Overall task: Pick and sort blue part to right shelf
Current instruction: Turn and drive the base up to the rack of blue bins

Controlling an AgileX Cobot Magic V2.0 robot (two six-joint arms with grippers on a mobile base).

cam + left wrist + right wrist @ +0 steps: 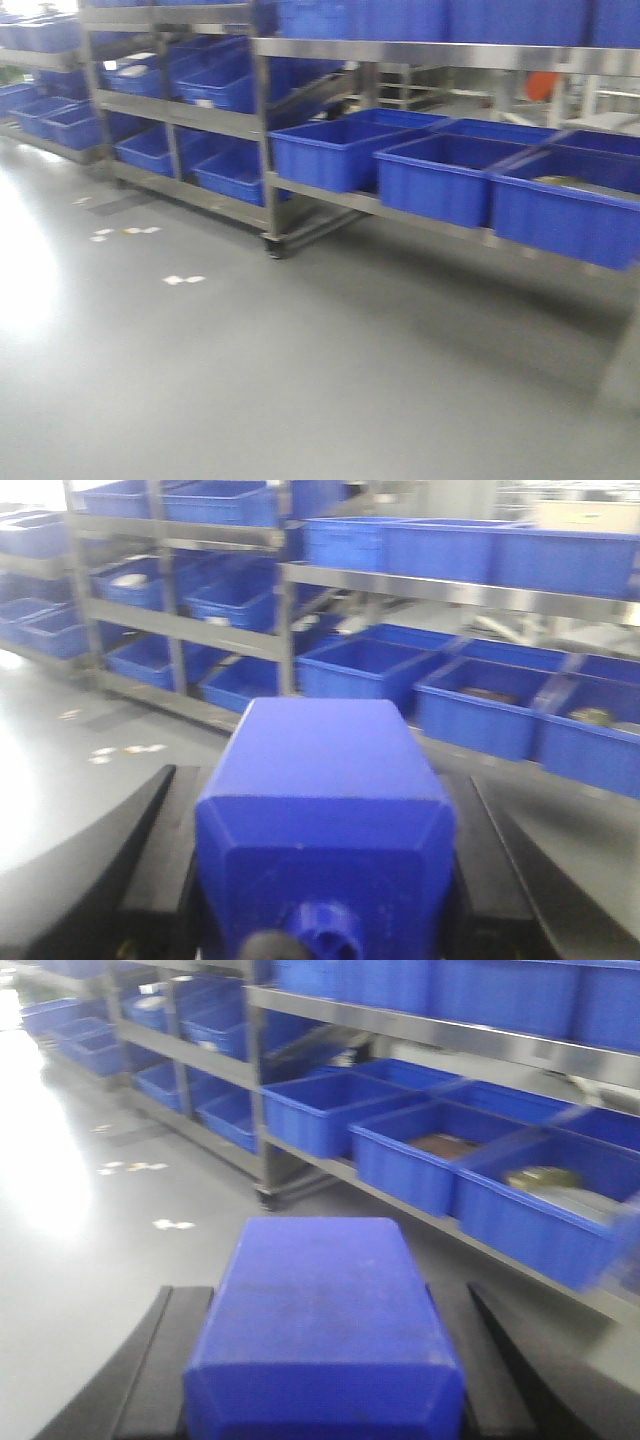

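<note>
Boxy, bevelled blue plastic part point(330, 820) in left pincer point(320, 775)

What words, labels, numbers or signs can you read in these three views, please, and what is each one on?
No text can be read in any view.
Blue bins: no print shows on their fronts.
Shelf rail: bare metal, no label to be seen.
White scraps on the floor: too blurred to tell whether they carry any writing.
</note>
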